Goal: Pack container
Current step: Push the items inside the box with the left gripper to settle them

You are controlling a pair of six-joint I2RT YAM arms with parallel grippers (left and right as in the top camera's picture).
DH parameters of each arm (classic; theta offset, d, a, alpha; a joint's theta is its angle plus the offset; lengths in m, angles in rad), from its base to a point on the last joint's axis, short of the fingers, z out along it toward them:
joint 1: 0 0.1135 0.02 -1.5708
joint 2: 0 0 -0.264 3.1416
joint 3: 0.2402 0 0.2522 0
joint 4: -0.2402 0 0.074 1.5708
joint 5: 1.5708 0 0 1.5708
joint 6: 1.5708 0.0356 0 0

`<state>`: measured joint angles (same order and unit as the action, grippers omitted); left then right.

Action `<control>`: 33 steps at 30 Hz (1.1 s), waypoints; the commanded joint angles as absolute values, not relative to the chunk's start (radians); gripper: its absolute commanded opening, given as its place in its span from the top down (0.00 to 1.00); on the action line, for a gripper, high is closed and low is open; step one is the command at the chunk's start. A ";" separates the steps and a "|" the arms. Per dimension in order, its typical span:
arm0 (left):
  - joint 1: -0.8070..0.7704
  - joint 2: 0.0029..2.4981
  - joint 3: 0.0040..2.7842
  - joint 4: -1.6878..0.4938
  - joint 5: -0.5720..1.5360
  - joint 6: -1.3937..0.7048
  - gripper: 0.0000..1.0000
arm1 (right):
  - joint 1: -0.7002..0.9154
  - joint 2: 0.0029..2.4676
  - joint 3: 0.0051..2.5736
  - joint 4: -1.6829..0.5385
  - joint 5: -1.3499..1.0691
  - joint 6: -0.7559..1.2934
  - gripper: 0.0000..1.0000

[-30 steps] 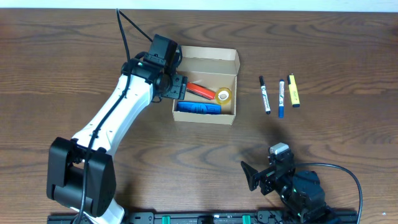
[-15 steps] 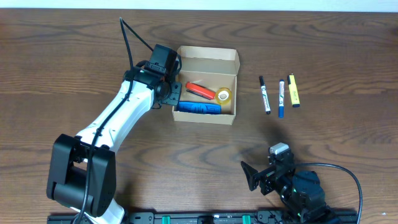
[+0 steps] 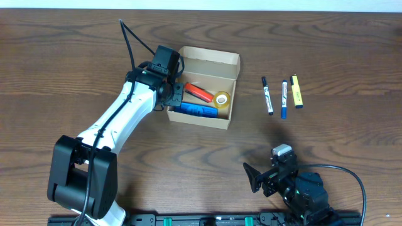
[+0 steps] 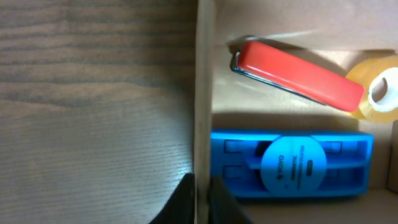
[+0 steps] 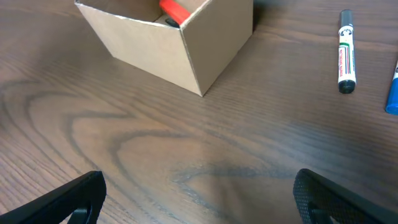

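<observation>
The right hand [image 3: 254, 177] sits wide open at the near edge of the tabletop [image 3: 56, 56], so nothing steadies the box [image 3: 210, 63], which stands open and part filled mid-tabletop. The left hand [image 4: 202, 199] is pinched shut on its thin left wall. Any pull could bend the cardboard, or slew or tip the box, dragging it away from the markers [image 3: 283, 99] lying apart on its right.

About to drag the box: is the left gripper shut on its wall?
Shut on it. In the wrist view the left gripper has a finger on either side of the box's side wall, pinching it.
</observation>
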<state>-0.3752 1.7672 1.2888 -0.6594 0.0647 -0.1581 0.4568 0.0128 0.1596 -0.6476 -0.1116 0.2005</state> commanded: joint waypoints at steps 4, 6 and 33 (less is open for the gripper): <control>-0.374 1.780 1.285 -0.683 0.052 -0.214 0.94 | 0.465 0.006 0.157 -0.648 -0.109 0.186 0.01; -0.374 1.780 1.285 -0.687 0.052 -0.233 0.94 | 0.465 0.006 0.157 -0.648 -0.109 0.186 0.01; -0.373 1.780 1.285 -0.756 -0.034 -0.340 0.94 | 0.465 0.006 0.157 -0.648 -0.109 0.186 0.01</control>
